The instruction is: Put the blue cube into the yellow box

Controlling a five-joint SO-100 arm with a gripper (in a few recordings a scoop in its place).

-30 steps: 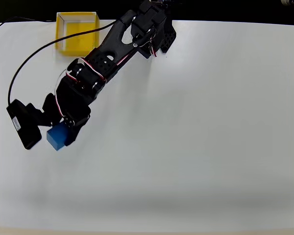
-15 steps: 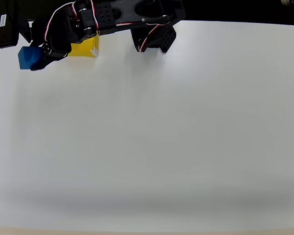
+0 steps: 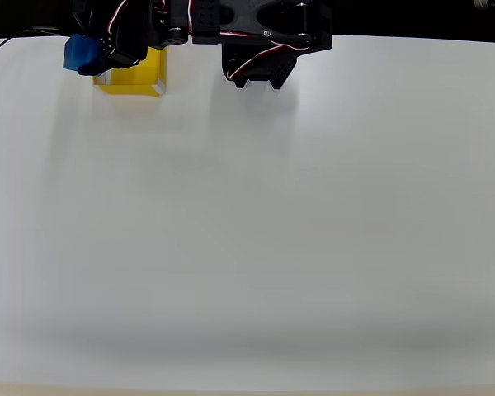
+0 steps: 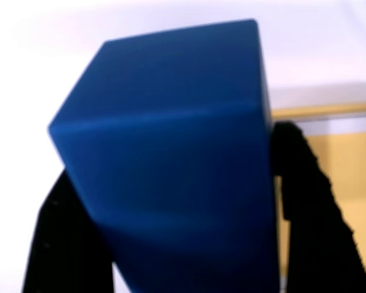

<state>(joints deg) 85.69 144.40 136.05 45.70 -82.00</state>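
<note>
The blue cube (image 3: 81,53) is held off the worktop (image 3: 256,231) in the tool (image 3: 95,56), up at the worktop's far left corner in the overhead view. In the wrist view the blue cube (image 4: 171,159) takes up most of the picture, tilted, with one dark finger (image 4: 64,244) against its left side and the other against its right; the tool is closed on it.

The yellow box (image 3: 136,74) sits on the worktop at the far edge, just to the right of the cube in the overhead view. The cube lies over the box's left wall or just outside it; from above this is hard to tell. In the wrist view a piece of the yellow box (image 4: 348,177) shows at the right, behind the right finger, with its pale rim running level across the picture.

The black arm (image 3: 198,21) reaches along the far edge from its base (image 3: 260,70), which stands to the right of the box, and it covers the far part of the box. Red and white wires (image 3: 252,66) loop over the arm and base. The rest of the worktop is plain white.
</note>
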